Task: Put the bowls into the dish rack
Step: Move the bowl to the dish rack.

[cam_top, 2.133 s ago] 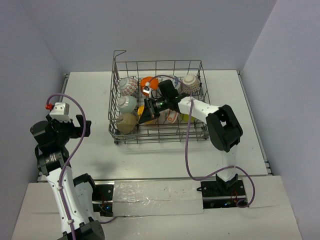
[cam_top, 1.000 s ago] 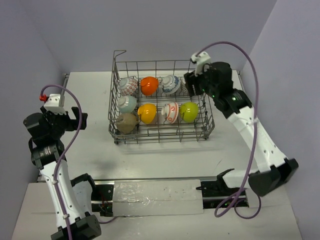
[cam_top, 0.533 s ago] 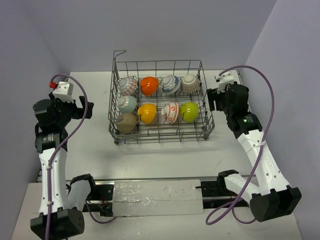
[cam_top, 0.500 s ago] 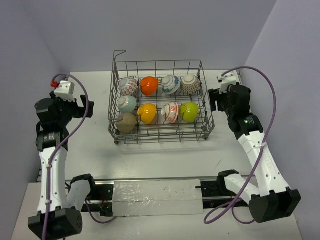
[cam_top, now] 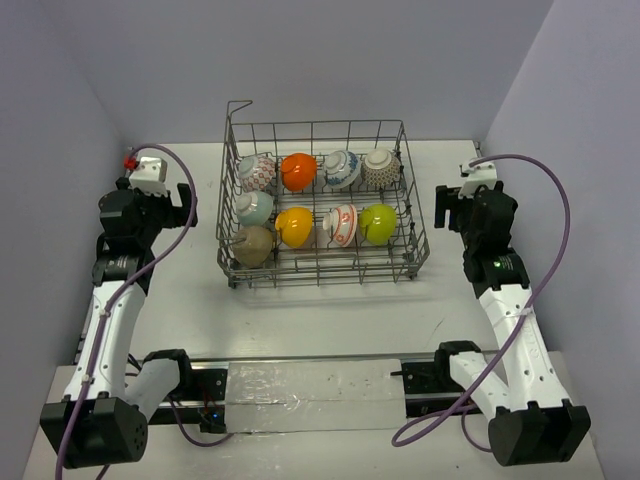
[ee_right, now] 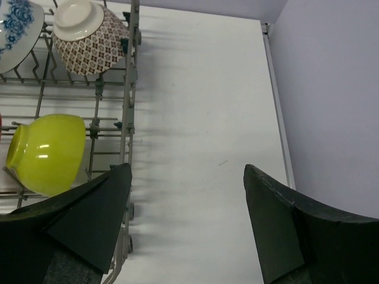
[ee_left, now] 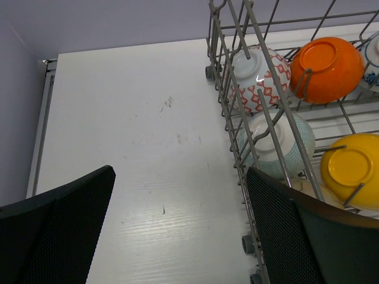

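Note bowls (cam_top: 294,226) seated in dish rack (cam_top: 318,124), centre frame, two rows. Log left hand (ee_left: 179,177) spread, empty, left of rack; right hand (ee_right: 186,171) spread, empty, on its right. Looks like wrap-up: hold both off the wires, scan counter (cam_top: 300,320) for strays.

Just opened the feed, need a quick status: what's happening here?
Neither arm is handling anything. The left gripper and the right gripper hover over the table either side of the dish rack, both open and empty. Nine bowls sit between the tines, including the orange bowl and the lime bowl. Every bowl in view is in the rack.
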`<move>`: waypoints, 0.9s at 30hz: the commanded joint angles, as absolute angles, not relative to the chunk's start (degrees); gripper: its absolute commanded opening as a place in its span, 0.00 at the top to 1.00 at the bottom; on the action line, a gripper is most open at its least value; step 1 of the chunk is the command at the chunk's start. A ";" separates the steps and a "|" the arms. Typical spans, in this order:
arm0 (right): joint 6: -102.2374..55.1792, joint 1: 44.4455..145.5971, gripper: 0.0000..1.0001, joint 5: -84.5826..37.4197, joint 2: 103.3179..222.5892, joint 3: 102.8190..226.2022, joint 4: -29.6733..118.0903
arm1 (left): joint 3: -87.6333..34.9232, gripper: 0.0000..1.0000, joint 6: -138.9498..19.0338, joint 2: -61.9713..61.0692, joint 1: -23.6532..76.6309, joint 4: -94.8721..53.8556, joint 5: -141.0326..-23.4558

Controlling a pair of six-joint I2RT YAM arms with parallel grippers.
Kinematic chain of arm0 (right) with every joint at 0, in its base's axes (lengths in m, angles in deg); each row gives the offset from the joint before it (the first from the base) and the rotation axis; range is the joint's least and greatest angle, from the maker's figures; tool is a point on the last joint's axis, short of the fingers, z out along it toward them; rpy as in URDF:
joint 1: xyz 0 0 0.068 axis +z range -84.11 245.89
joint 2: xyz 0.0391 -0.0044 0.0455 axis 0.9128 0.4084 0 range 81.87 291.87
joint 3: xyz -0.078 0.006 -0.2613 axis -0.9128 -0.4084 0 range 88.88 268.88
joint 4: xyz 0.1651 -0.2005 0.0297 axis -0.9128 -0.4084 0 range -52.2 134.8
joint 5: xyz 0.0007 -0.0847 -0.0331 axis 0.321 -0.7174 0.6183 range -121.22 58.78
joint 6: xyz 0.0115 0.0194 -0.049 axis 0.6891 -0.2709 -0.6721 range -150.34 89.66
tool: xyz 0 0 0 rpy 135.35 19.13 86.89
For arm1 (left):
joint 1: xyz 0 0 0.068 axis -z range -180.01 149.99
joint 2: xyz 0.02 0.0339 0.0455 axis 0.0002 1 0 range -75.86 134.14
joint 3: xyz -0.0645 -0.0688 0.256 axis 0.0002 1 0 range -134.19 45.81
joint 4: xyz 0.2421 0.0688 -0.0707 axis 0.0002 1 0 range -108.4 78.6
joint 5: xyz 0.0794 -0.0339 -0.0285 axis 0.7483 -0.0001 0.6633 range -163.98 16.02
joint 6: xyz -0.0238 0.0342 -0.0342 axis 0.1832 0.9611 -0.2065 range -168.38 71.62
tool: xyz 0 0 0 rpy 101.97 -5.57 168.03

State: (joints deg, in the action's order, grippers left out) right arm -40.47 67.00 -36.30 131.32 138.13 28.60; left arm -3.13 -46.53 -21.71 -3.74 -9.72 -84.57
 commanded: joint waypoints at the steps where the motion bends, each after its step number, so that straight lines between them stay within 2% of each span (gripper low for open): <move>1: -39.14 66.69 0.16 -40.09 129.07 138.80 32.77 | -1.91 0.01 -47.06 -22.60 -3.53 -13.48 -82.86; 27: -37.29 66.69 0.15 -39.40 127.84 135.46 36.19 | -1.47 0.01 -46.36 -23.91 -3.61 -11.90 -83.04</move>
